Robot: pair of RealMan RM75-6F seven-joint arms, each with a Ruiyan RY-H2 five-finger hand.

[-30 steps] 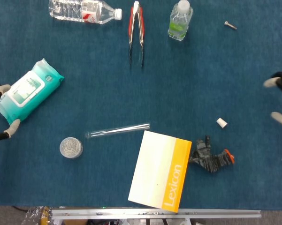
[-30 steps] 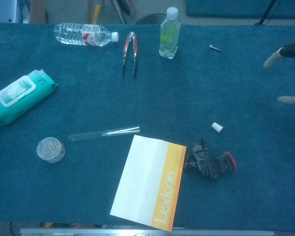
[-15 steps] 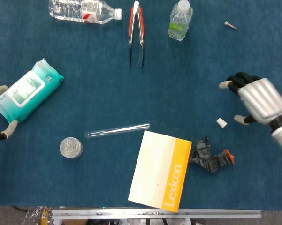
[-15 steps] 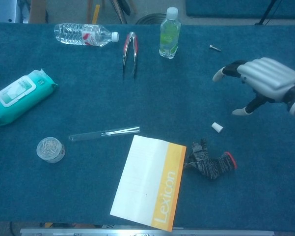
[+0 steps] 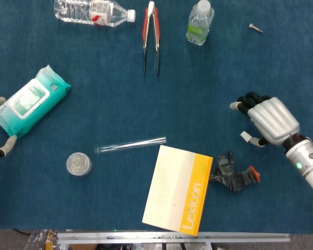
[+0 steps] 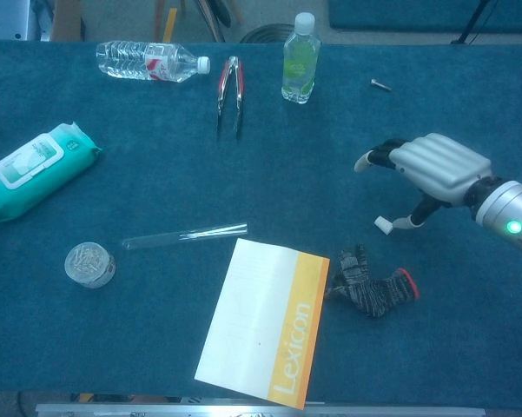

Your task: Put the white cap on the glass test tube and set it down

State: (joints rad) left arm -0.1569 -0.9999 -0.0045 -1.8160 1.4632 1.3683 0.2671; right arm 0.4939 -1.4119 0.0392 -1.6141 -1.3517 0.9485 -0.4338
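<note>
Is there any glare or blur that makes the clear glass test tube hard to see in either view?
Head view: clear glass test tube sharp, with a thin bright highlight along it. Chest view: softer and dimmer; the tube shows mostly as a pale streak against the blue cloth, its closed end faint.

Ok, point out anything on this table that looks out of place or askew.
The clear plastic water bottle lies on its side at the far edge, while the green-labelled bottle stands upright. The white-and-orange Lexicon booklet sits skewed. Nothing looks spilled or broken.
</note>
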